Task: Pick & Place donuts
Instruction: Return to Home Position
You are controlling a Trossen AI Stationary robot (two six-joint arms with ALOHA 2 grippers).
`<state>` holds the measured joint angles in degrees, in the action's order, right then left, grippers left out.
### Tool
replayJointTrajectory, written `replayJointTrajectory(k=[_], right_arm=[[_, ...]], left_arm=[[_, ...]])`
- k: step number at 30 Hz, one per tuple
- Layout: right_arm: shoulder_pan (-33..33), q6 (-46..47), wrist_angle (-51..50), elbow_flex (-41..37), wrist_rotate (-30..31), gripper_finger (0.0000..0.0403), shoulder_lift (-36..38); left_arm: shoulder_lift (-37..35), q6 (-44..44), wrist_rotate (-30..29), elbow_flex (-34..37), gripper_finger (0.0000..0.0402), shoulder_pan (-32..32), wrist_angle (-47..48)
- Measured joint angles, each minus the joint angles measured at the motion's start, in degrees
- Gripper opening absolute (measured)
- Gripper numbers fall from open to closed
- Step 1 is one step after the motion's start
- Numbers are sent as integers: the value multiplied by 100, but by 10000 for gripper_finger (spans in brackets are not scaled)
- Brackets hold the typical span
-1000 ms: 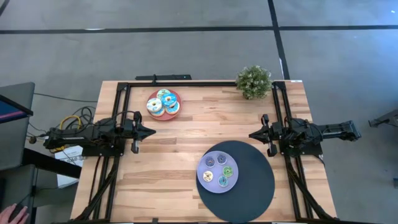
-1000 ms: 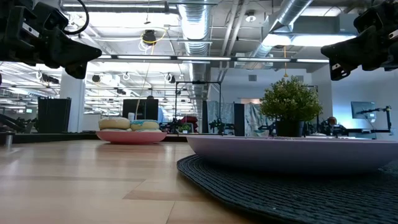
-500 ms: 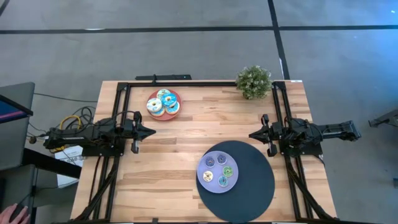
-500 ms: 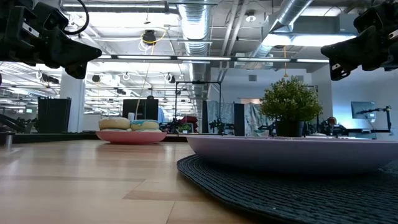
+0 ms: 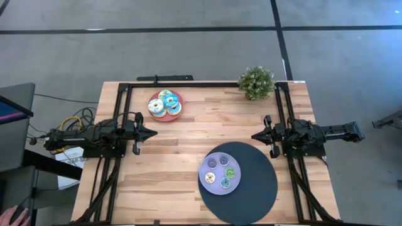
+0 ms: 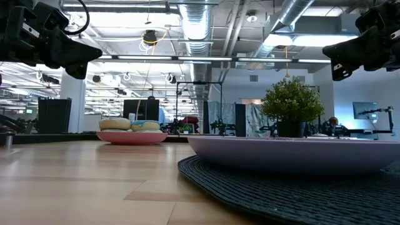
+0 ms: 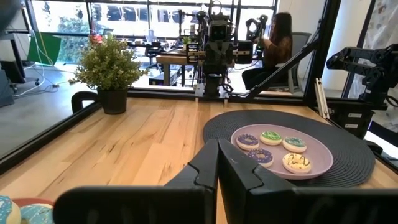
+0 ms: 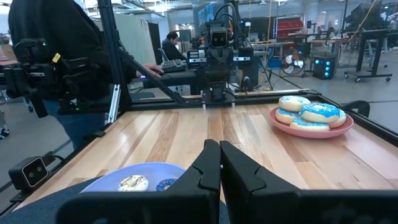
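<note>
Now: left gripper [image 5: 151, 133], fingers together, empty, large donuts [image 5: 164, 104] upper right of it; right gripper [image 5: 255, 135] likewise, small donuts [image 5: 223, 161] lower left.

- My left arm [image 5: 94, 138] lies folded at the table's [image 5: 188, 141] left edge, with my left gripper [image 5: 152, 132] pointing in toward the middle, fingers pressed together.
- My right arm [image 5: 314, 135] mirrors it at the right edge, with my right gripper [image 5: 254, 135] facing inward, fingers closed tight.
- Both my grippers hang above the tabletop, well apart.
</note>
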<state>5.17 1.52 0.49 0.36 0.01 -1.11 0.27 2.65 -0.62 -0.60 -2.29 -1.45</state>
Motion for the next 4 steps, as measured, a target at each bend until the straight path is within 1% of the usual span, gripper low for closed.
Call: replayJointTrajectory(k=[4], right_arm=[[1, 0, 1, 0, 0, 0, -1]], left_arm=[[0, 1, 0, 1, 0, -1, 0]])
